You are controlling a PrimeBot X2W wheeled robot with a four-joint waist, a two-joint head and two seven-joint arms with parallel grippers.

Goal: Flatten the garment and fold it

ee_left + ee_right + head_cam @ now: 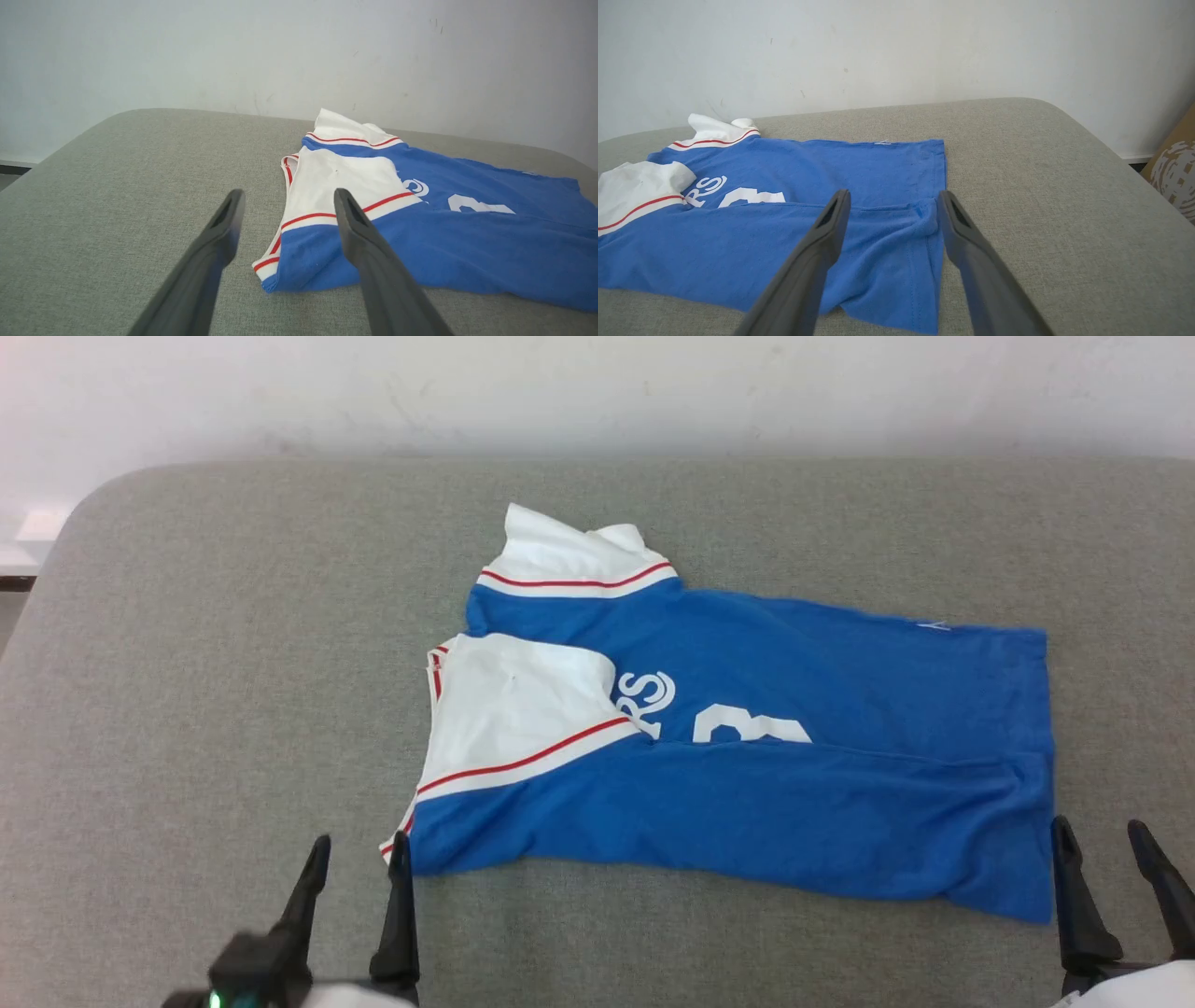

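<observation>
Left hand (360, 840) and right hand (1098, 824), both open and empty, flank the half-folded shirt (747, 784); grip near corners level, lift together.

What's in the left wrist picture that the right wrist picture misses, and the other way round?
Left wrist view: the left gripper, open, at the sleeve end of the royal-blue jersey T-shirt with white, red-striped sleeves. Right wrist view: the right gripper, open, near the shirt's stitched hem, and a brown cardboard box at the edge. Shared: the shirt's white printed number, the grey fabric surface, the white wall.
</observation>
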